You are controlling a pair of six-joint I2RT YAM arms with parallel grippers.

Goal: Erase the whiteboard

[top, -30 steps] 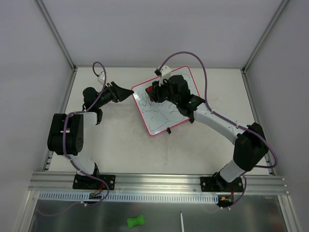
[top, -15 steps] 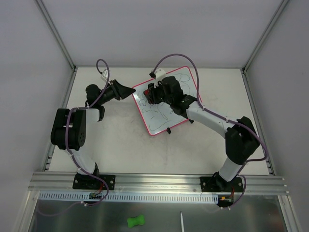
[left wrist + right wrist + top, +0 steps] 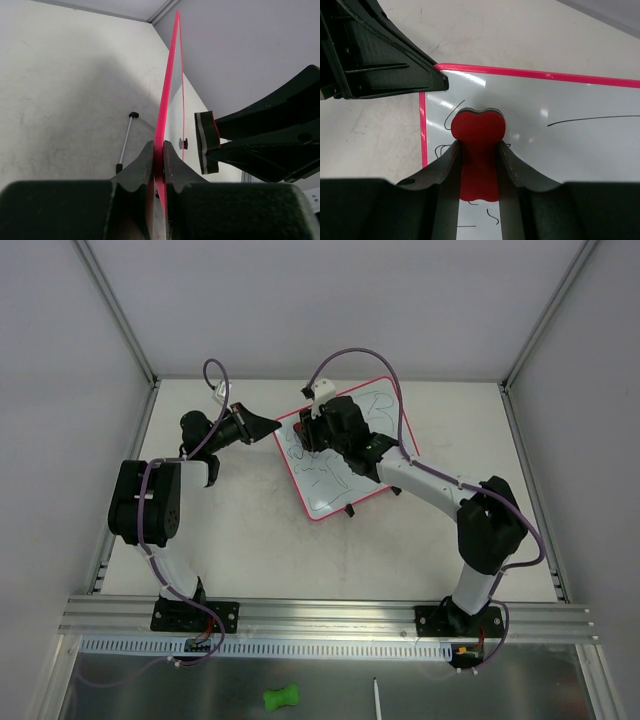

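The whiteboard [image 3: 352,465] with its pink frame lies tilted at the back middle of the table, dark scribbles across it. My left gripper [image 3: 276,428] is shut on the frame at the board's left corner; in the left wrist view the pink edge [image 3: 169,95] runs between the jaws of that gripper [image 3: 158,148]. My right gripper [image 3: 316,434] is shut on a red eraser [image 3: 478,131], which rests on the board [image 3: 570,95] near that corner, a short way from the left fingers [image 3: 395,75]. Scribbles show beside and below the eraser.
A thin white rod with black ends [image 3: 126,142] lies on the table beside the board's edge. A black clip [image 3: 350,510] sticks out of the board's near edge. Below the front rail lie a green object [image 3: 282,698] and a white stick [image 3: 377,698].
My left gripper has closed on the board's frame at the left corner. My right gripper has carried the eraser leftward across the board towards that corner.
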